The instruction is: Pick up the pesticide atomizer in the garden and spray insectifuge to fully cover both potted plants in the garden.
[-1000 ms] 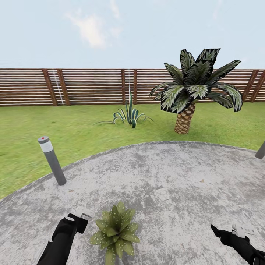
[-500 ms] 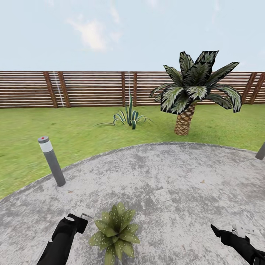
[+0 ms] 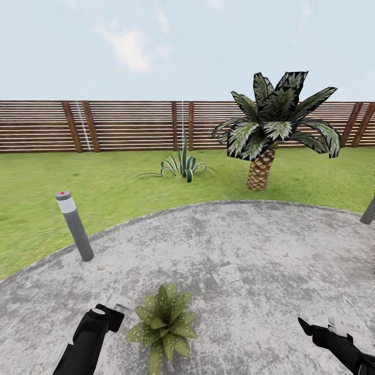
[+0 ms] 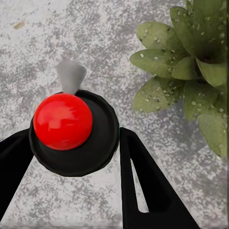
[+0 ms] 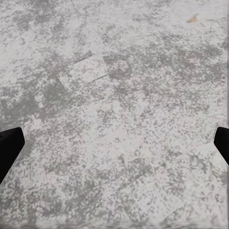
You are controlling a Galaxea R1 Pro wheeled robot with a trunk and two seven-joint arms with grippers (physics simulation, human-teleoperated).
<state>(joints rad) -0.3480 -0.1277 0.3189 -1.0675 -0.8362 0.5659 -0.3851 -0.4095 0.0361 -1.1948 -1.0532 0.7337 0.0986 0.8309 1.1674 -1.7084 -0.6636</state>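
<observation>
1. The left end effector (image 4: 71, 157) is seen clamped on the pesticide atomizer (image 4: 71, 131): in the left wrist view a round black body with a red cap is held between the two black fingers (image 4: 143, 191), and a grey-white nozzle projects from it over the paving.
2. In the head view the left end effector (image 3: 112, 312) is found low at the left, with a small white part of the sprayer showing at its tip, just beside a potted plant (image 3: 162, 323).
3. The potted plant is set on the round grey patio (image 3: 250, 250); its pot cannot be made out under the leaves.
4. Whitish specks of insectifuge (image 4: 191, 102) are dotted over the green leaves, as seen in the left wrist view, where the rosette (image 4: 191, 71) lies near the nozzle but apart from it.
5. The right end effector (image 5: 114, 143) is spread open: its two black fingertips are seen at opposite edges of the right wrist view, with bare paving between them. In the head view it (image 3: 325, 333) is placed low at the right.
6. On the patio, near its edge, is a grey bollard lamp (image 3: 74, 225) with a red dot; beyond the patio, lawn, a spiky agave (image 3: 182, 164), a palm (image 3: 271, 130) and a slatted wooden fence (image 3: 130, 125) are shown.
7. No brand, label or legible writing can be made out on any item.
</observation>
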